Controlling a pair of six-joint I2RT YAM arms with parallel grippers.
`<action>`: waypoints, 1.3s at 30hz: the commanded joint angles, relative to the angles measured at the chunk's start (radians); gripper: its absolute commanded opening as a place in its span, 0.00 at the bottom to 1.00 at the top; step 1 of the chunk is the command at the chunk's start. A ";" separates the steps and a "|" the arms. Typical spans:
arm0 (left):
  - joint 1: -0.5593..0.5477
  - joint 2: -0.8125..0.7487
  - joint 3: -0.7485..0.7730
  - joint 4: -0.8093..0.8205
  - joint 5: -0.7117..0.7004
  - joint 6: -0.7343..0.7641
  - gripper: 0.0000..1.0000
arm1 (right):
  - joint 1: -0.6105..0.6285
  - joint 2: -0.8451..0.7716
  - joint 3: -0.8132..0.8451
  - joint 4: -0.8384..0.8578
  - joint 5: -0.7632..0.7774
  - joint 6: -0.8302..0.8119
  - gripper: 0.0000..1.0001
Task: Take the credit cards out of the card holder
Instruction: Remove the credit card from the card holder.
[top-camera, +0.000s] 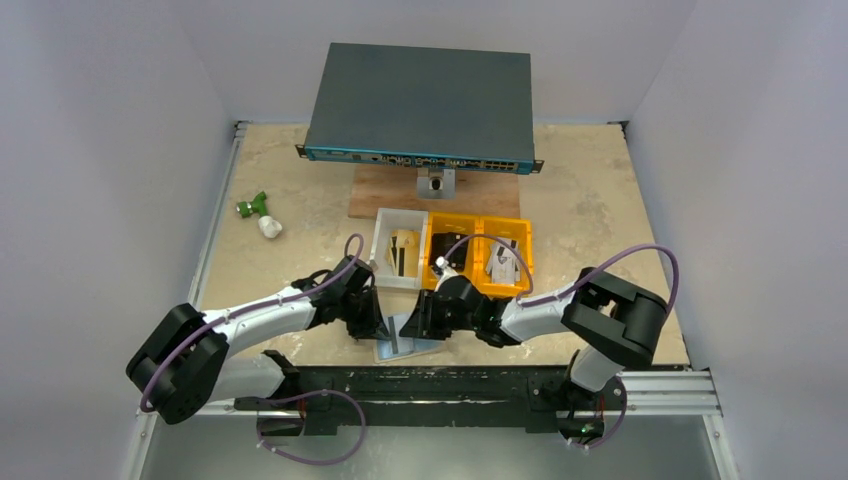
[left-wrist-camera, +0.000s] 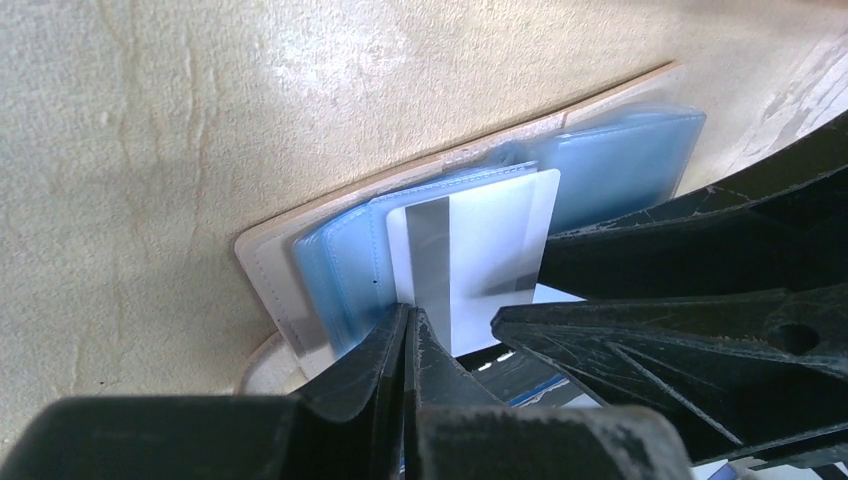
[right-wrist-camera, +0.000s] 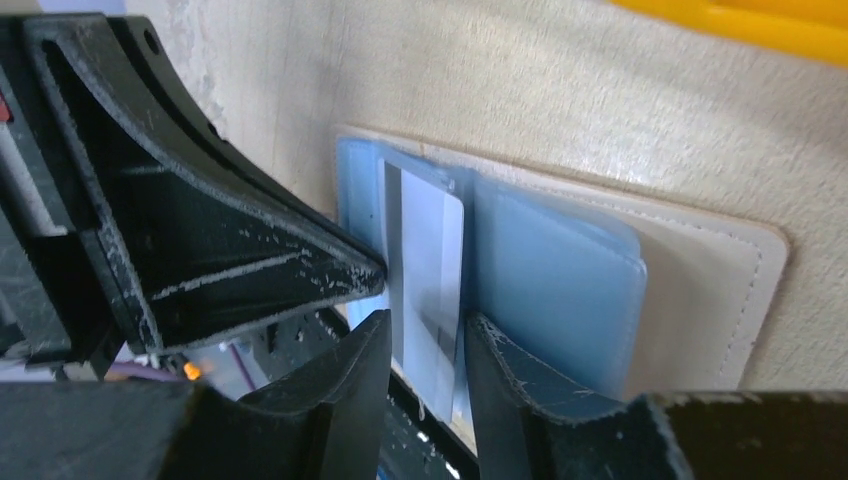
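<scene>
Your card holder (top-camera: 395, 348) lies open on the table (top-camera: 600, 200) near its front edge, between both grippers and just in front of the white bin (top-camera: 405, 212).

Your left gripper (left-wrist-camera: 408, 318) is clenched tight, its tips meeting at the near left corner of the white card (left-wrist-camera: 480, 230). You cannot tell from either wrist view whether they pinch anything. Your right gripper (right-wrist-camera: 427, 328) has its fingers parted, one on each face of that card at its right edge. Whether they press on it or only flank it is not clear. The holder shows its inner face: pale blue, slightly glossy pockets on a cream-tan backing with a stitched border and rounded corners. The card, with a grey stripe down its length, sticks partly out of one blue pocket.
</scene>
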 joint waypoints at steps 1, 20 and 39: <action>0.004 0.012 -0.006 -0.046 -0.099 -0.018 0.00 | -0.021 -0.022 -0.076 0.073 -0.094 0.034 0.35; 0.004 0.006 -0.014 -0.065 -0.110 -0.033 0.00 | -0.048 0.125 -0.236 0.593 -0.179 0.251 0.18; 0.003 -0.017 -0.015 -0.112 -0.138 -0.016 0.00 | -0.046 -0.007 -0.234 0.339 -0.030 0.206 0.00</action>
